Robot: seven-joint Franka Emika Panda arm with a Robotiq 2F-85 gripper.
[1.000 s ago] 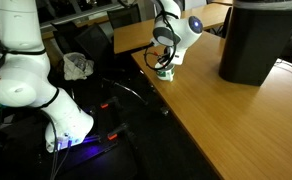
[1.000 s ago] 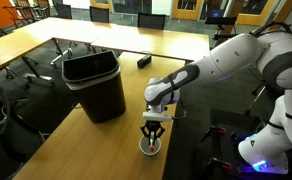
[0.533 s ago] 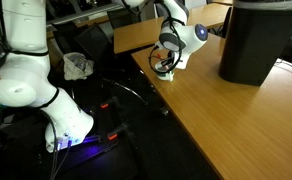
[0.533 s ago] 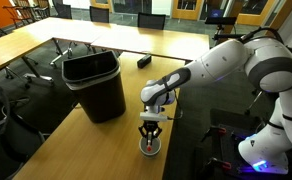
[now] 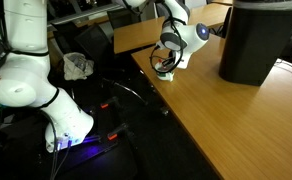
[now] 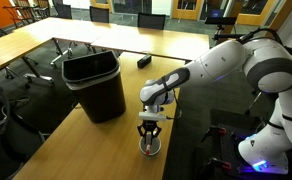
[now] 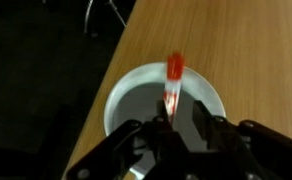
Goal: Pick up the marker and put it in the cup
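One marker [image 7: 173, 85] over the cup [image 7: 119, 100]

We see a marker [image 7: 173, 72] that is bright red-orange at its far end and white with a red patch towards the black jaws. The cup [image 7: 126, 95] is white on its rim and a soft pale grey inside. The worktop [image 7: 241, 50] is warm tan wood with a fine straight grain, lighter where the light falls. The bin [image 6: 94, 85] is plain matte black. The arm [image 6: 231, 60] is glossy white with dark seams, and its base [image 6: 254, 150] gives off a violet-blue glow.
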